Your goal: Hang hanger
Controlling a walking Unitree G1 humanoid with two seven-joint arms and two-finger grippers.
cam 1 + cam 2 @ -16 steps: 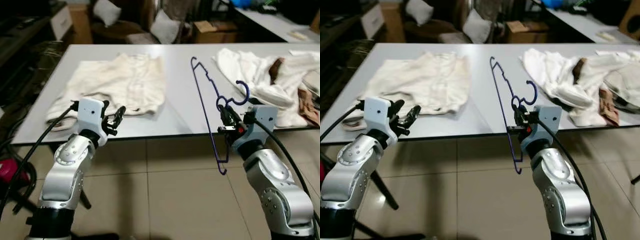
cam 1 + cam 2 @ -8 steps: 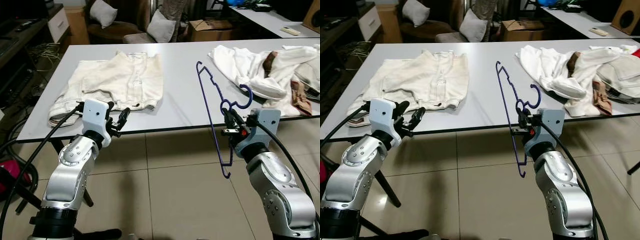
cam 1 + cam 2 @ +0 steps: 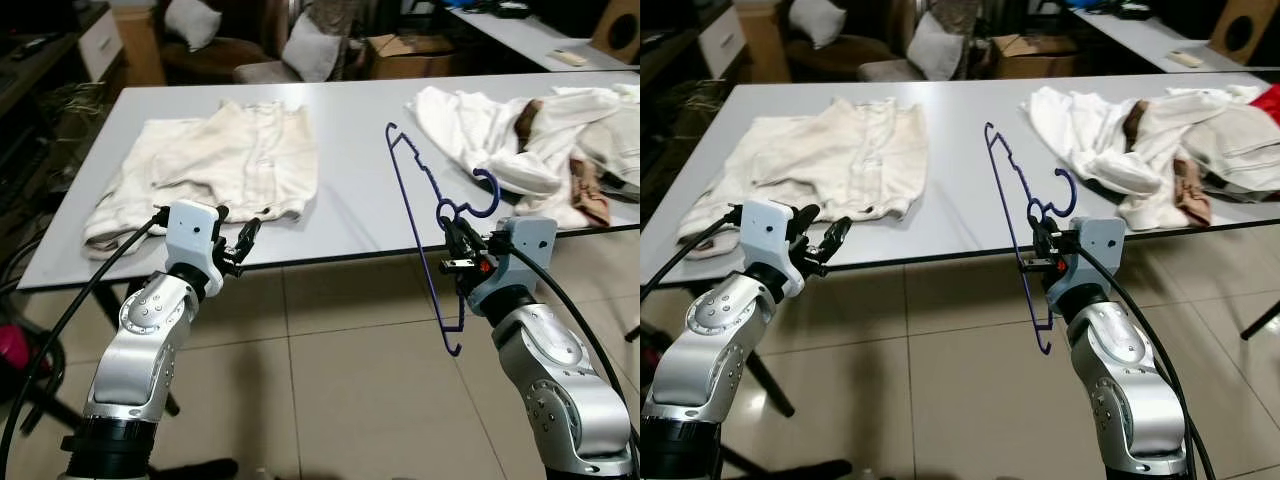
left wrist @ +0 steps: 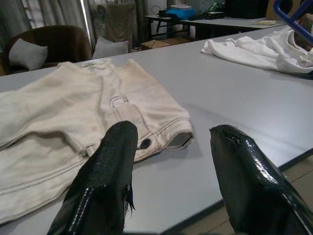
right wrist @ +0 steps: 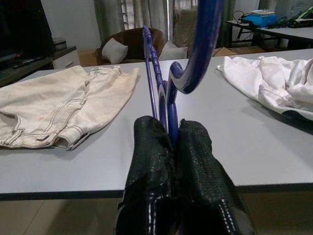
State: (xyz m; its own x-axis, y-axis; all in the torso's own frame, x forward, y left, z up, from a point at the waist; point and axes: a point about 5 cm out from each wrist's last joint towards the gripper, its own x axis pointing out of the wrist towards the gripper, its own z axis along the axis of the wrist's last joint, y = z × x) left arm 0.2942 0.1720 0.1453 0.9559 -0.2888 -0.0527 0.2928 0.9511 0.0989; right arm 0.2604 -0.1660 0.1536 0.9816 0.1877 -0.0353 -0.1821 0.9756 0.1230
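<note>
Hanger thin blue wire, hook uppermost, clamped upright in right gripper, left gripper fingers apart

No legible text, label, brand, number or sign on anything here.

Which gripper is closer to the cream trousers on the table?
Left. The left gripper hovers open at the table edge just in front of the cream trousers; the right gripper, holding the blue hanger, is farther off.

We see our right gripper pinching the blue hanger above the grey table, cream trousers lying beyond
</note>
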